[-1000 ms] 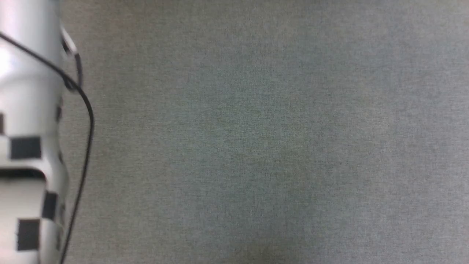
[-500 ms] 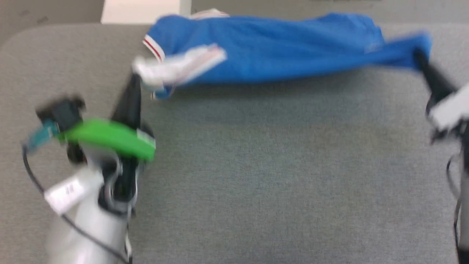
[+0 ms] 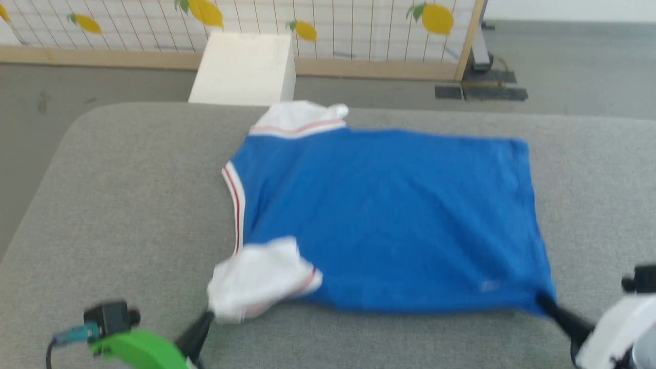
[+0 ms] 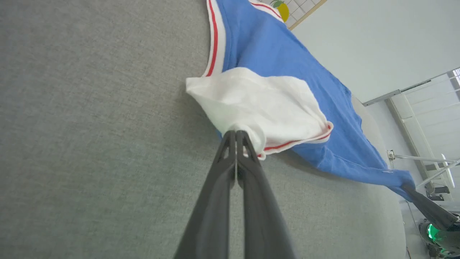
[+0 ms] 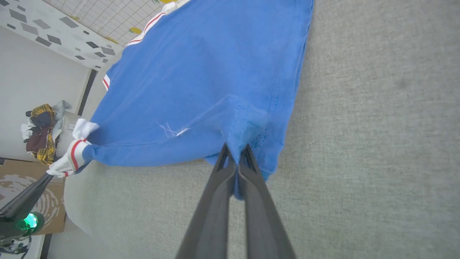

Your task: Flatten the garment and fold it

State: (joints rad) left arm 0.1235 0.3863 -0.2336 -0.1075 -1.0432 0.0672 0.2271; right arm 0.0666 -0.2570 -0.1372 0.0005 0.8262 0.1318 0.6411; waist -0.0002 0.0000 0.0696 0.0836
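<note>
My left hand [image 4: 236, 136] was clamped shut on the near white sleeve [image 3: 259, 279] of the blue T-shirt [image 3: 389, 215]. My right hand [image 5: 235, 153] was pinched tight on the near hem corner [image 5: 248, 126]. The shirt lay spread across the grey desk [image 3: 118, 215], plain side up, its body mostly flat. Its near edge seemed to be held slightly off the surface between my hands. The near sleeve was bunched and the far sleeve [image 3: 300, 115] was crumpled. I judged the flattening nearly done: both sleeves needed smoothing, and no fold had been made yet.
</note>
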